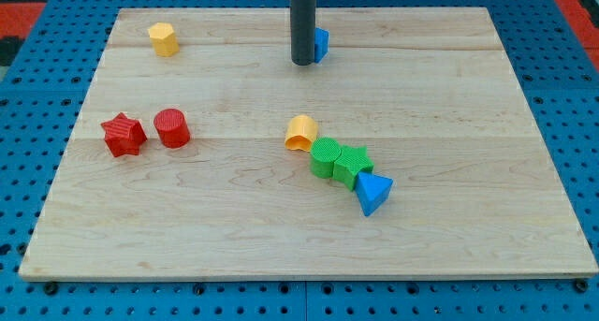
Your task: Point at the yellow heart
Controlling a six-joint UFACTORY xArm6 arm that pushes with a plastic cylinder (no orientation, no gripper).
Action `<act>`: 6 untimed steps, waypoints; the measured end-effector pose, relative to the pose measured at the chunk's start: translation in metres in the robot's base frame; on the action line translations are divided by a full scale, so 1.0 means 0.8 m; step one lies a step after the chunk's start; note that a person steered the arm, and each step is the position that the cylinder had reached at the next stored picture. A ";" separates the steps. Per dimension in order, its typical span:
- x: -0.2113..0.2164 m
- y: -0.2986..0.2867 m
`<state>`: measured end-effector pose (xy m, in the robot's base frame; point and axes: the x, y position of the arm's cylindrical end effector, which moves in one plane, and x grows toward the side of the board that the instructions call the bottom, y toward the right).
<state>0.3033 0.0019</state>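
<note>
Observer: Near edge first. What sits there?

Arm: Blue triangle, nearest the view's bottom. Touching it, a green star, then a green circle, in one diagonal chain. Yellow heart caps the chain at its upper-left end, against the circle, near board centre.

Observer: Same depth, the view's left?

Arm: Red star and red cylinder, side by side, well apart from the chain.

Observer: Farther back?

Arm: My tip, near the top edge, almost straight above the heart. Blue block just beside the rod, partly hidden; shape unclear. Yellow pentagon far top-left.

Observer: Jaws?

Arm: None fitted; bare rod only, nothing to open or close.

Observer: Step in hand?

Arm: Approach not yet made, I judge. The lane between tip and heart is bare. Next move: slide toward the view's bottom and stop short of the heart, without nudging it into the circle. Don't mistake the pentagon for it.
</note>
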 end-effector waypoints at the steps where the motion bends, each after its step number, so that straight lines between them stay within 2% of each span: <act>1: 0.040 -0.005; 2: 0.108 -0.017; 3: 0.105 -0.050; 4: 0.163 -0.121; 5: 0.195 -0.105; 6: 0.177 -0.048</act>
